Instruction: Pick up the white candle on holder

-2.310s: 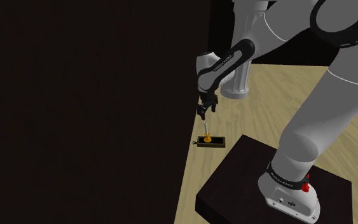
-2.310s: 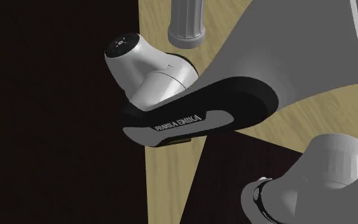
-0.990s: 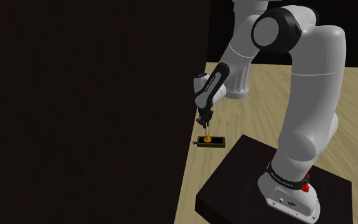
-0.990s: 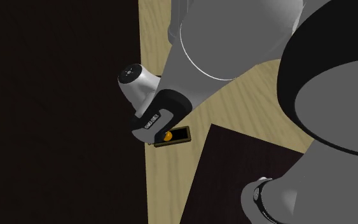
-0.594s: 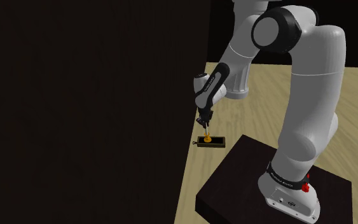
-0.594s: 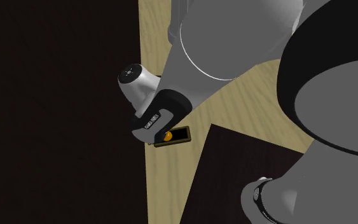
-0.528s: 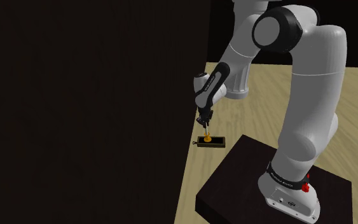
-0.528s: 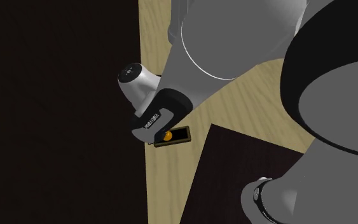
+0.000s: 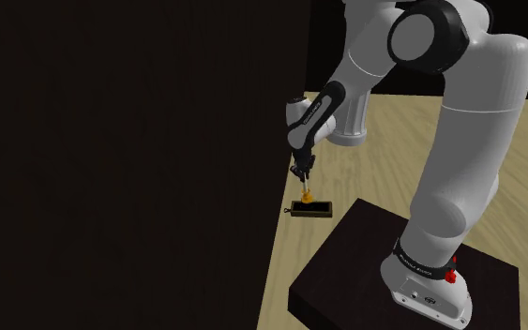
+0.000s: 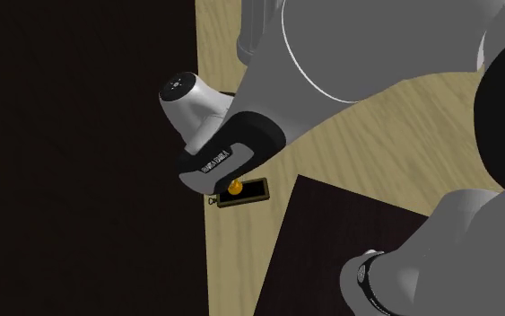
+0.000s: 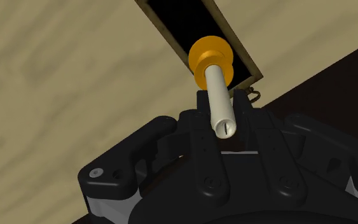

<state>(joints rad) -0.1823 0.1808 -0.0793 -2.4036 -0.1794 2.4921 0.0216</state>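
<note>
Mid-frame, the white candle on its orange holder is clamped by the gripper and seems to have just been raised off the black tray, so it's basically picked.

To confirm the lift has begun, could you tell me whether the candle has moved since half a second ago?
Yes: the candle, clasped by the end effector, has shifted slightly upward against the dark tray, which stays put.

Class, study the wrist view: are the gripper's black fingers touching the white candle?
Touching. The wrist view shows the black fingers closed against both sides of the white candle, with no gap visible between them.
</note>
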